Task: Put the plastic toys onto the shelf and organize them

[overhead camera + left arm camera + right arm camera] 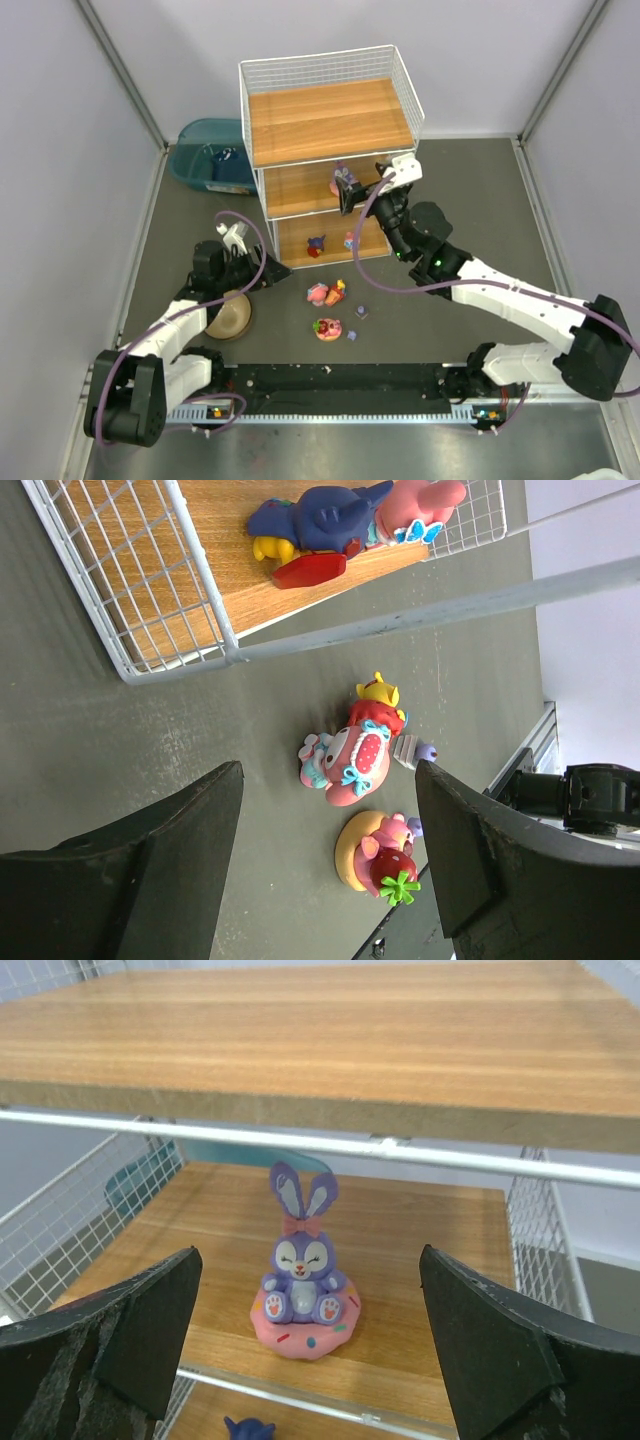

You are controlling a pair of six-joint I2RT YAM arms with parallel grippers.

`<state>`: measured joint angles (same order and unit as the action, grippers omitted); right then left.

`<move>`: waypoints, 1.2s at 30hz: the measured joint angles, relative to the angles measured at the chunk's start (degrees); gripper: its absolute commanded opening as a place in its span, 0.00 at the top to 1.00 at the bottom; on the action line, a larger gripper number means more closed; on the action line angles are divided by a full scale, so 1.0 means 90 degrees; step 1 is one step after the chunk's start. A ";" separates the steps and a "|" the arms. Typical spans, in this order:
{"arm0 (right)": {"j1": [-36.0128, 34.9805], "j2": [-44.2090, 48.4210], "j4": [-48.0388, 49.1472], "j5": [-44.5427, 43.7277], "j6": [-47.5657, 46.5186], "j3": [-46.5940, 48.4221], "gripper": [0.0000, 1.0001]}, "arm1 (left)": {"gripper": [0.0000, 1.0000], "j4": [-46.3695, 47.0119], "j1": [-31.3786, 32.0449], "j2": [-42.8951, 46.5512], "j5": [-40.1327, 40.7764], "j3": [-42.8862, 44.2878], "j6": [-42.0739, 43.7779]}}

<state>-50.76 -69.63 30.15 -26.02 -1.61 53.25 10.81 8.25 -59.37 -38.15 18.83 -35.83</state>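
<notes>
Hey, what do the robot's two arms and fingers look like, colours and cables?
The left arm and right arm have white links with black joints; a purple cable loops along each. The fingers are broad, matte black, scuffed wedges.

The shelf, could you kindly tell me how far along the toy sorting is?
Done: bunny on the middle board, two toys on the bottom board. In hand: nothing; both the right claw and left claw are open. Left: several toys on the table.

bunny [300, 1285] on shelf's [330, 120] middle board, bin [203, 152] left of shelf
</notes>
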 measured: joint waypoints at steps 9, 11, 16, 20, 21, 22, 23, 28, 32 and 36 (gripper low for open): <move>0.0005 -0.0673 0.0051 0.0087 0.0039 0.0000 0.06 | 0.25 -0.0002 0.0000 0.0000 0.0002 0.0000 0.0002; 0.0017 -0.0804 0.0068 0.0107 0.0022 0.0000 0.05 | 0.25 -0.0002 0.0000 0.0000 0.0002 0.0000 0.0002; 0.0075 -0.0979 0.0114 0.0146 -0.0044 0.0000 0.05 | 0.25 -0.0002 0.0000 0.0000 0.0002 0.0000 0.0002; 0.0151 -0.1052 0.0202 0.0199 -0.0078 0.0000 0.06 | 0.25 -0.0002 0.0000 -0.0005 0.0002 0.0002 0.0002; 0.0168 -0.1071 0.0221 0.0209 -0.0080 0.0000 0.07 | 0.25 -0.0002 0.0000 -0.0005 0.0002 0.0000 0.0002; 0.0185 -0.1090 0.0226 0.0219 -0.0080 0.0000 0.07 | 0.25 -0.0002 0.0000 -0.0005 0.0002 0.0000 0.0002; 0.0202 -0.1107 0.0226 0.0236 -0.0080 0.0000 0.08 | 0.25 -0.0002 0.0000 -0.0005 0.0002 0.0000 0.0002; 0.0245 -0.1231 0.0260 0.0308 -0.0078 0.0000 0.12 | 0.25 -0.0002 0.0000 -0.0005 0.0002 0.0000 0.0002; 0.0250 -0.1338 0.0272 0.0376 -0.0075 0.0000 0.18 | 0.25 -0.0002 0.0000 -0.0005 0.0002 0.0000 0.0002; 0.0253 -0.1452 0.0335 0.0410 -0.0085 0.0000 0.24 | 0.25 -0.0002 0.0000 -0.0005 0.0002 0.0000 0.0002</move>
<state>-48.49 -82.70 33.17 -22.33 -2.37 53.25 10.79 8.25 -59.42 -38.13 18.83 -35.81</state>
